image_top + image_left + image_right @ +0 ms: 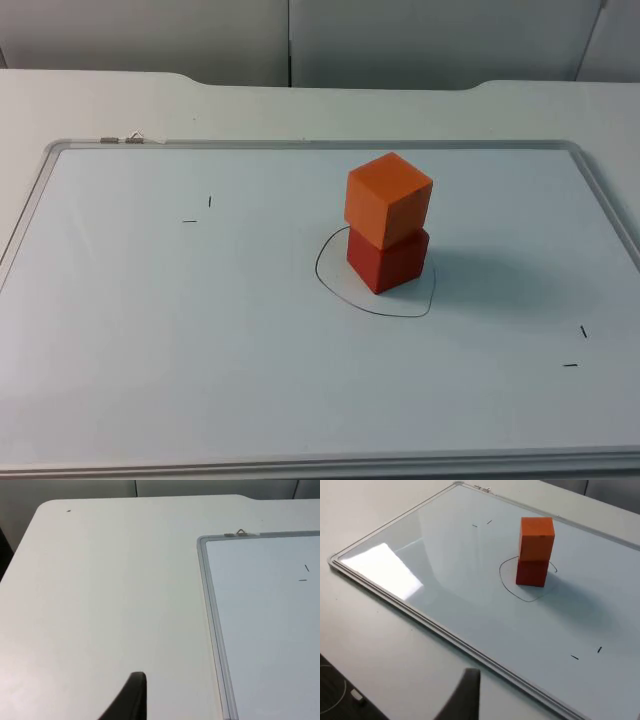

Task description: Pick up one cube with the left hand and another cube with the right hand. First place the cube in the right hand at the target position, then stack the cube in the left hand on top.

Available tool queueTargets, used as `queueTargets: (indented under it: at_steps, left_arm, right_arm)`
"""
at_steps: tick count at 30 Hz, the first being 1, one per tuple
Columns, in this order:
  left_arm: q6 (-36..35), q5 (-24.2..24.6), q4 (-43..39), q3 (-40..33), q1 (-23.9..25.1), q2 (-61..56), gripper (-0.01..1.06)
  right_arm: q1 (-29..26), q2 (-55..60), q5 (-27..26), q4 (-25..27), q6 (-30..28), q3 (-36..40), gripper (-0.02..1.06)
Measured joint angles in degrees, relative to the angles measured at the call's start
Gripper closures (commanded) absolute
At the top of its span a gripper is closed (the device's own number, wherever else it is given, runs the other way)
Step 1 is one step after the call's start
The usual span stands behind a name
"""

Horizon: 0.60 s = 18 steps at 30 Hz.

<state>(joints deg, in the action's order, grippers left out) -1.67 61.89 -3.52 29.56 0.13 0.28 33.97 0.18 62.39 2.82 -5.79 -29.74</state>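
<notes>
Stack stands: orange cube squarely atop red cube inside the drawn ring, frame center. Both arms wait off-board (finger spread: can't tell). Stay clear, don't nudge it.

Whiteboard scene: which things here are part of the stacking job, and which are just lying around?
Job:
orange cube, stacked on the red cube
drawn target outline around the stack

Lying about:
whiteboard
small pen marks
clips on the board's frame
</notes>
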Motion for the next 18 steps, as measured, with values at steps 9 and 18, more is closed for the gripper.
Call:
queueTargets:
  at_steps: [9, 18]
  left_arm:
    - [0.0, 0.0, -0.2, 0.0, 1.2, 0.0, 0.0]
    - [0.0, 0.0, -0.2, 0.0, 1.2, 0.0, 0.0]
  right_arm:
    - [0.0, 0.0, 0.0, -2.3, 4.8, 0.1, 0.15]
    - [0.0, 0.0, 0.0, -2.8, 5.8, 0.1, 0.15]
